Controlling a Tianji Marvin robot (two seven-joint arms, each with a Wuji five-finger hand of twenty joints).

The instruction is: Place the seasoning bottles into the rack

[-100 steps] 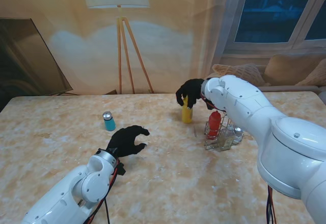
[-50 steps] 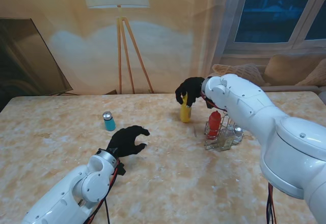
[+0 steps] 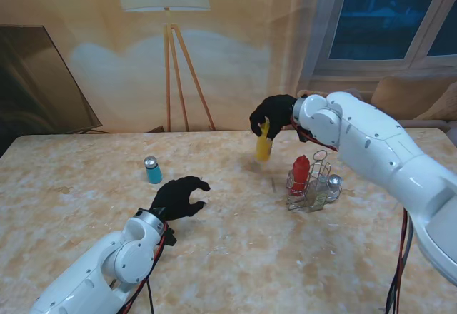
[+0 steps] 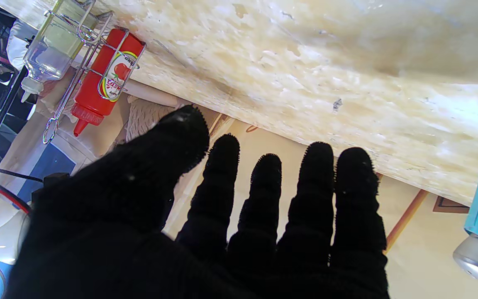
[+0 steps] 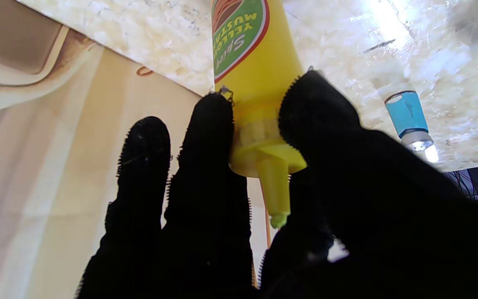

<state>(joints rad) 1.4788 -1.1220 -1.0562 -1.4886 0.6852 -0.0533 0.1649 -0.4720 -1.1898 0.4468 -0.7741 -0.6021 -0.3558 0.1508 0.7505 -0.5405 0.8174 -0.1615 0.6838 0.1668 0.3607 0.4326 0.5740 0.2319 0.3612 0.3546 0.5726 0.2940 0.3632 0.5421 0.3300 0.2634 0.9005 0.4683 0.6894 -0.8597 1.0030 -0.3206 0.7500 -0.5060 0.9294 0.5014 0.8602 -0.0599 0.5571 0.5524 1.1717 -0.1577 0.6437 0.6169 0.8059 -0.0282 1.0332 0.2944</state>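
My right hand (image 3: pixel 271 114) is shut on the neck of a yellow mustard bottle (image 3: pixel 263 145), which hangs tilted above the table, left of the wire rack (image 3: pixel 308 185). The right wrist view shows the fingers (image 5: pixel 210 137) clamped around the mustard bottle (image 5: pixel 251 62) just under its cap. The rack holds a red ketchup bottle (image 3: pixel 300 172) and a clear bottle (image 3: pixel 330 184); both the ketchup bottle (image 4: pixel 106 79) and the clear bottle (image 4: pixel 50 50) show in the left wrist view. A small blue shaker (image 3: pixel 152 170) with a silver cap stands at the left. My left hand (image 3: pixel 178 197) hovers open nearer to me than the shaker.
The marbled table (image 3: pixel 235 257) spreads wide around the rack. A floor lamp (image 3: pixel 170 57) and a dark screen (image 3: pixel 39 78) stand beyond the far edge, with a cushioned sofa (image 3: pixel 400 100) under the window at the right.
My right hand has lifted the mustard bottle off the table and carried it slightly right and upward, tilting it. The left hand has stayed still.
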